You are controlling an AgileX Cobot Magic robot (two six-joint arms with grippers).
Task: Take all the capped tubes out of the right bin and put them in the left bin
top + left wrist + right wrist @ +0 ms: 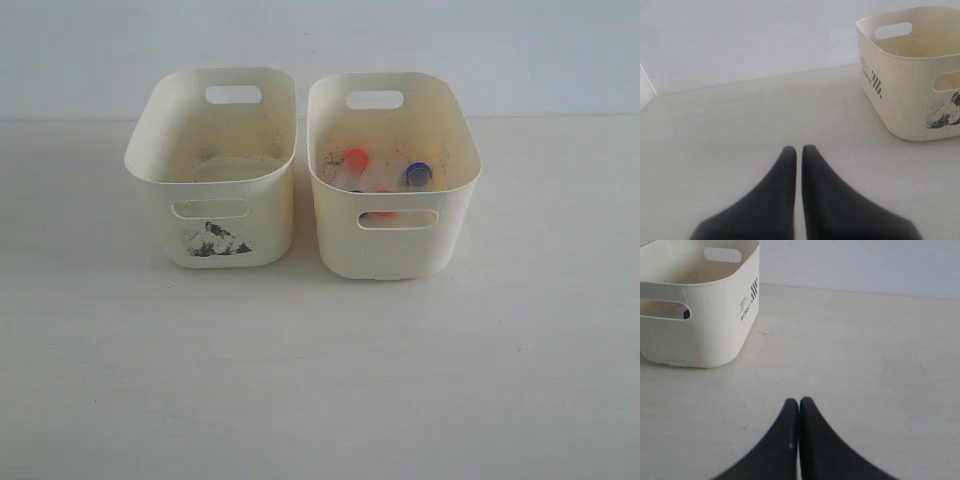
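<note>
While the tubes (356, 158), orange- and blue-capped, lie in the right bin (440, 245), the left bin (275, 215) shows none; the transfer looks unstarted. Left gripper (796, 150) and right gripper (798, 402) hang over the table (740, 125), apart from the bins, jaws pressed together, empty.
</note>
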